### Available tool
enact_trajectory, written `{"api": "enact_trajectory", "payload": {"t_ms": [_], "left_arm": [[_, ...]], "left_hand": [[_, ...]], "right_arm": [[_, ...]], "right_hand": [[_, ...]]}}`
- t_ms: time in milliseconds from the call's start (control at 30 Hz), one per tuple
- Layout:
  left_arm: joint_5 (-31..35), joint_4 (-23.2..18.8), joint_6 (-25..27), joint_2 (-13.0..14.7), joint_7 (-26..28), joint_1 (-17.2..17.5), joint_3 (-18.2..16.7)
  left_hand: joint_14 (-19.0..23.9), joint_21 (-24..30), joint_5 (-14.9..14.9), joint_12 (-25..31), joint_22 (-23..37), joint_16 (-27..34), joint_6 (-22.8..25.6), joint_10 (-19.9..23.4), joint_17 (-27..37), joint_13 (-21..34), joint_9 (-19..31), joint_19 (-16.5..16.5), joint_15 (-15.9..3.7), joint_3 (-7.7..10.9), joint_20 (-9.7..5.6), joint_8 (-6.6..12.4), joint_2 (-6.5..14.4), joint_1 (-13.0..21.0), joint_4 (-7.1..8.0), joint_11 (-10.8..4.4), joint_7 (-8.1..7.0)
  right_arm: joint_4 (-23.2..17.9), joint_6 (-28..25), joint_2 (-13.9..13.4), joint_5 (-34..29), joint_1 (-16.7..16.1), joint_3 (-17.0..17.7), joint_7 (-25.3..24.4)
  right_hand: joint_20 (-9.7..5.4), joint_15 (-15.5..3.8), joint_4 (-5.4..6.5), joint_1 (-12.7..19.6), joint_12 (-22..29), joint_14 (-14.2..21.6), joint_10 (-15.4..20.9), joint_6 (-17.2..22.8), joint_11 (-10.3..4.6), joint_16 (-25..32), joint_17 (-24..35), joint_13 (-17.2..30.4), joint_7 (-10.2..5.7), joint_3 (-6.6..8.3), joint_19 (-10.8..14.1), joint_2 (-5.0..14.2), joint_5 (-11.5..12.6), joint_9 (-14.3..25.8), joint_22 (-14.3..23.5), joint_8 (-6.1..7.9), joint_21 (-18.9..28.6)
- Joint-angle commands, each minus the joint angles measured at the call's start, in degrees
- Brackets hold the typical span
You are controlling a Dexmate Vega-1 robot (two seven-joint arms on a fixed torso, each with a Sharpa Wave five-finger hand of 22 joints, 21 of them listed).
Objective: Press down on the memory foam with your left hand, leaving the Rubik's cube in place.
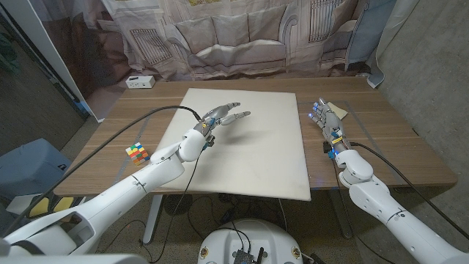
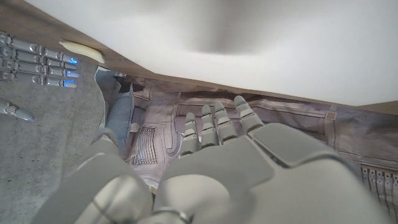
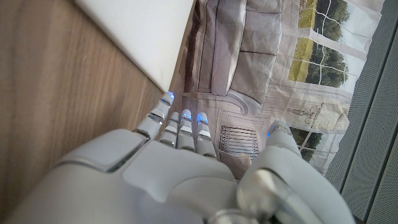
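Left hand: the left hand point(image 1: 223, 116) is out over the large cream-white slab of memory foam point(image 1: 256, 158), fingers stretched and slightly apart, holding nothing; its shadow lies on the foam below the hand. From the head view I can tell that it is raised above the foam. In the left wrist view the hand point(image 2: 211, 162) shows from behind, fingers point(image 2: 214, 124) extended toward the slab point(image 2: 249, 43).
Foam: it spreads under and around that hand, covering the middle of the brown wooden table point(image 1: 381, 150).
Cube: the multicoloured Rubik's cube point(image 1: 135, 152) sits on bare wood behind and outward of the left hand, beside its forearm, close to the foam edge.
Cable: a black cable point(image 1: 117, 147) runs along the left arm, arching over the table near the cube.
Right hand: the right hand point(image 1: 327, 123) is raised over the wood just beside the foam's right edge, fingers straight, empty, blue lights at the fingertips point(image 3: 185, 115).
Box: a small white box point(image 1: 139, 82) stands at the table's back corner, far beyond the left hand.
Writing: none readable.
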Motion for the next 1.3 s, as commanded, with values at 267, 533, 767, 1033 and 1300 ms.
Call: {"api": "enact_trajectory", "payload": {"t_ms": [267, 533, 767, 1033, 1300], "left_arm": [[-8.9, 2.5, -6.8, 0.1, 1.1, 1.3, -3.4], [-15.2, 4.9, -11.7, -0.5, -1.0, 1.7, -5.0], [-17.3, 5.9, -14.2, -0.9, -0.8, 2.4, -5.8], [-22.0, 8.3, -18.2, -1.5, -3.1, 2.4, -6.8], [-29.7, 13.0, -25.0, -2.9, -7.6, 2.5, -8.6]], "left_hand": [[1.0, 0.3, -0.2, 0.7, 0.0, 0.3, 0.9, 1.5, 0.1, -0.1, -0.1, 0.3, 0.51, 0.18, 0.08, 0.49, 0.8, -0.1, -0.48, 0.37, 0.40], [1.8, 0.6, -0.2, 0.8, 0.0, 0.5, 1.2, 2.0, 0.1, -0.1, -0.1, 0.9, 0.57, 0.17, 0.01, 0.59, 0.8, -0.1, -0.51, 0.31, 0.64], [2.1, 0.7, -0.2, 0.9, 0.0, 0.6, 1.4, 2.4, 0.1, -0.1, -0.1, 1.3, 0.72, 0.15, -0.13, 0.61, 0.9, -0.2, -0.54, 0.55, 0.80], [2.3, 0.7, -0.2, 0.9, 0.0, 0.6, 1.7, 2.5, 0.1, -0.1, -0.1, 1.4, 0.76, 0.11, -0.24, 0.67, 0.9, -0.3, -0.55, 0.64, 0.84], [2.7, 0.8, -0.2, 1.0, -0.1, 0.6, 2.0, 2.8, 0.1, -0.1, -0.1, 1.6, 0.87, 0.05, -0.31, 0.75, 0.9, -0.4, -0.57, 0.74, 0.95]], "right_arm": [[-0.4, 0.7, -0.2, -0.3, -0.5, 0.1, 0.0], [-0.8, 0.9, -0.3, -0.2, -0.7, 0.3, 0.2], [-0.9, 1.3, -0.4, -0.5, -0.9, 0.3, 0.2], [-1.3, 1.4, -0.4, -0.6, -1.2, 0.4, 0.0], [-2.1, 1.3, -0.6, -1.1, -1.7, 0.4, -0.5]], "right_hand": [[-0.20, 0.33, -0.13, 0.1, 0.1, 0.4, 0.7, 0.1, 0.06, 0.2, 0.1, 0.2, -0.35, -0.03, 0.6, 0.27, -0.2, 0.2, 0.2, -0.03, -0.4], [-0.30, 0.35, -0.15, 0.1, 0.0, 0.4, 0.6, 0.0, 0.02, 0.2, 0.0, 0.2, -0.41, -0.05, 0.8, 0.27, -0.2, 0.2, 0.2, -0.05, -0.4], [-0.29, 0.30, -0.15, 0.1, 0.0, 0.4, 0.6, 0.0, 0.04, 0.2, 0.0, 0.2, -0.46, -0.07, 1.0, 0.27, -0.2, 0.2, 0.2, -0.06, -0.5], [-0.31, 0.29, -0.16, 0.1, 0.1, 0.4, 0.7, 0.0, 0.14, 0.2, 0.0, 0.2, -0.41, -0.10, 1.1, 0.25, -0.2, 0.2, 0.2, -0.04, -0.6], [-0.30, 0.30, -0.16, 0.0, 0.1, 0.4, 0.7, 0.0, 0.08, 0.2, 0.0, 0.2, -0.41, -0.14, 1.2, 0.22, -0.2, 0.2, 0.2, -0.05, -0.7]]}}
